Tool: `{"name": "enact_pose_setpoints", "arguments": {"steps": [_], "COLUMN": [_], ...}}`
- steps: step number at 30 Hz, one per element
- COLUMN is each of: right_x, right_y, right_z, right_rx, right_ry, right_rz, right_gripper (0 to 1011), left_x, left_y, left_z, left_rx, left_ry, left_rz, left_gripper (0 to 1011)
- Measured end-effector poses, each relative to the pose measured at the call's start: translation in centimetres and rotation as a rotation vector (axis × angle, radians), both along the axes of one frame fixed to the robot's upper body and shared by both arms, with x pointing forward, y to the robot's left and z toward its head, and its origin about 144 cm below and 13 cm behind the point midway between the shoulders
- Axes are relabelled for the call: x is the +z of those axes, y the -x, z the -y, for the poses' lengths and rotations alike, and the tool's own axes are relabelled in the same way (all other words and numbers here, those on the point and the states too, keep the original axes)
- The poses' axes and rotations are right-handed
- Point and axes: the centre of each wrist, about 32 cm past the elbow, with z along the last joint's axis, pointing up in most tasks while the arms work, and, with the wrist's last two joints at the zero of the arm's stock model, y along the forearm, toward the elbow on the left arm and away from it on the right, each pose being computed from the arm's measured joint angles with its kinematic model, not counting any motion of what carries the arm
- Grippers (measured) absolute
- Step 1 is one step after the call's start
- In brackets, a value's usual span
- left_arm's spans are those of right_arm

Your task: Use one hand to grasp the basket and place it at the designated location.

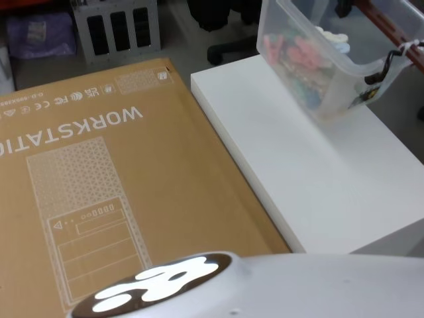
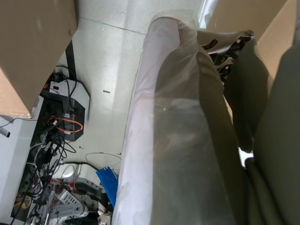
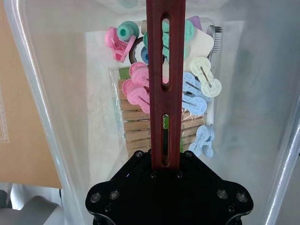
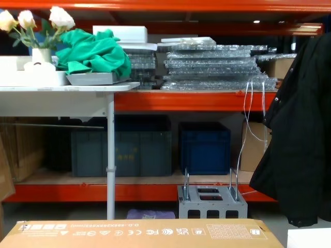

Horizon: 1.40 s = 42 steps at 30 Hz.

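We see the basket (image 1: 331, 59) tilted at the far right, its lower corner over the far end of the white platform (image 1: 311, 165); whether it touches, we cannot tell. The right wrist view looks straight down into it: the right gripper (image 3: 166, 180) is clamped on the reddish-brown handle (image 3: 164, 70), the bar running away from the wrist across the tub's mouth, pegs and clips below. We judge the load hangs directly beneath our right arm. The left arm (image 2: 178, 140) is parked low beside the cardboard box (image 1: 112, 172); its grip we cannot tell.
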Motion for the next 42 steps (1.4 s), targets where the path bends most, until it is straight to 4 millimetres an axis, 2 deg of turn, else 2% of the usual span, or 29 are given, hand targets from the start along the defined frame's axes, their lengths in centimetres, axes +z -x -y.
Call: {"name": "enact_pose_setpoints", "arguments": {"steps": [9, 21, 34, 42], "right_x": [-2.4, -5.5, -6.9, -7.7], "right_y": [0.4, 0.1, -0.5, -1.6], "right_z": [1.1, 0.5, -0.2, -0.3], "right_rx": [-0.082, -0.086, -0.06, -0.051], "right_ry": [-0.008, -0.019, -0.033, -0.036], "right_rz": [-0.052, -0.118, -0.146, -0.18], "right_gripper": [0, 0, 0, 0], "left_x": [0.0, 0.0, 0.0, 0.0], "left_y": [0.0, 0.0, 0.0, 0.0], "left_z": [0.0, 0.0, 0.0, 0.0], "left_rx": [0.0, 0.0, 0.0, 0.0], "left_ry": [0.0, 0.0, 0.0, 0.0], "left_rz": [0.0, 0.0, 0.0, 0.0], "left_gripper": [0, 0, 0, 0]}}
